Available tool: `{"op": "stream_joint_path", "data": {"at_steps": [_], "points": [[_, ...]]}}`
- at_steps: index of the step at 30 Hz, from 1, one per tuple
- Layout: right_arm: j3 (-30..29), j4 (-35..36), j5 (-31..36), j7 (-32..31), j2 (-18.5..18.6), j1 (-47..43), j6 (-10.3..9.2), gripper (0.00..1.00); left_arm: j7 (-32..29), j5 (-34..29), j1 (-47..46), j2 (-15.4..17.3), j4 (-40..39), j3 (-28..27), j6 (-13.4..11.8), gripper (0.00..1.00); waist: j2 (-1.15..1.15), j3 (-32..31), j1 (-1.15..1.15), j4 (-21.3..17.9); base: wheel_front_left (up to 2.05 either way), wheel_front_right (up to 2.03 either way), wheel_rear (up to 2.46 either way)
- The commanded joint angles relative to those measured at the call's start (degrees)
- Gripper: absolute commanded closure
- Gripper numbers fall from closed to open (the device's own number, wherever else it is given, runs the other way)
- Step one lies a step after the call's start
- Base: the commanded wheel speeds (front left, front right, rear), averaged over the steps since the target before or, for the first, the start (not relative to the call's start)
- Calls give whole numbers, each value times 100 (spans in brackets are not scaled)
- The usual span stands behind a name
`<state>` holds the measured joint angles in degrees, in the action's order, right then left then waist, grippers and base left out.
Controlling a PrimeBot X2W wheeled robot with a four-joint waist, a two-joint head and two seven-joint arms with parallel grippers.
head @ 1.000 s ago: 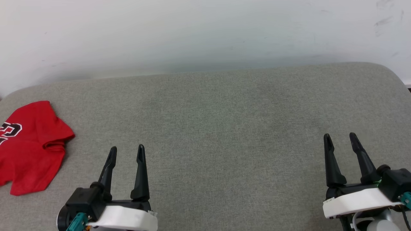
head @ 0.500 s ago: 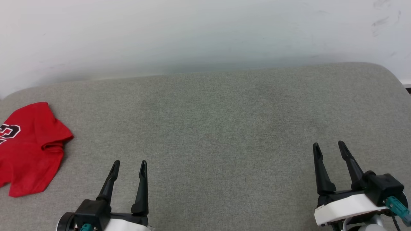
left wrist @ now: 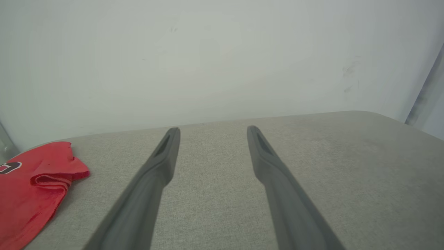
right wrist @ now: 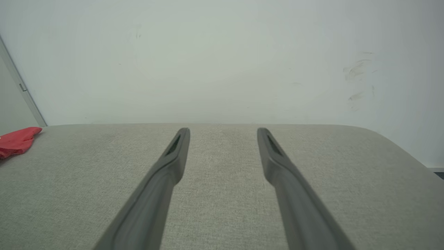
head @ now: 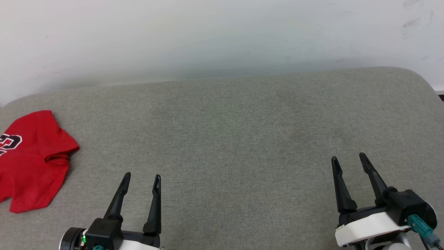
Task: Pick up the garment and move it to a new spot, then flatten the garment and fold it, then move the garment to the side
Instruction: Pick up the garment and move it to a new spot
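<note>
On the grey cushion [head: 222, 132], the garment [head: 31, 163] lies half cropped; left gripper [head: 142, 176], right gripper [head: 348, 157] spread, empty.

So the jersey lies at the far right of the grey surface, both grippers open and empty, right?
No: the garment lies at the far left of the grey surface, as the head view shows. Left gripper and right gripper are open and empty.

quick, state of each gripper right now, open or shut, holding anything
Left gripper: open, holding nothing; the garment lies apart from it.
Right gripper: open, holding nothing.
</note>
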<state>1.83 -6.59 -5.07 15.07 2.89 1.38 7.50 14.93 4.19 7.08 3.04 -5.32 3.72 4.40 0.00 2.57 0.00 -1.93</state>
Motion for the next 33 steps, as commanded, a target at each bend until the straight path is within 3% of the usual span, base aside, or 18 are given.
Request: {"op": "stream_joint_path", "data": {"at_steps": [1, 8, 25, 33], "points": [[37, -2, -51, 16, -3, -20, -2, 0, 37, 3, 60, -11, -1, -19, 29, 0, 0, 2, 0, 24, 0, 0, 0], [172, -28, -128, 15, -5, -144, -1, 0, 30, 110, 23, -15, 57, -142, 44, 0, 0, -70, 0, 410, 0, 0, 0], [688, -142, -240, 15, -4, -268, -2, 0, 30, 71, 313, -18, -39, -593, 141, 0, 0, -346, 0, 1957, 0, 0, 0], [785, -157, -341, 15, -3, -275, -2, 0, 29, 61, 437, -18, -90, -655, 156, 0, 0, -330, 0, 2401, 0, 0, 0]]}}
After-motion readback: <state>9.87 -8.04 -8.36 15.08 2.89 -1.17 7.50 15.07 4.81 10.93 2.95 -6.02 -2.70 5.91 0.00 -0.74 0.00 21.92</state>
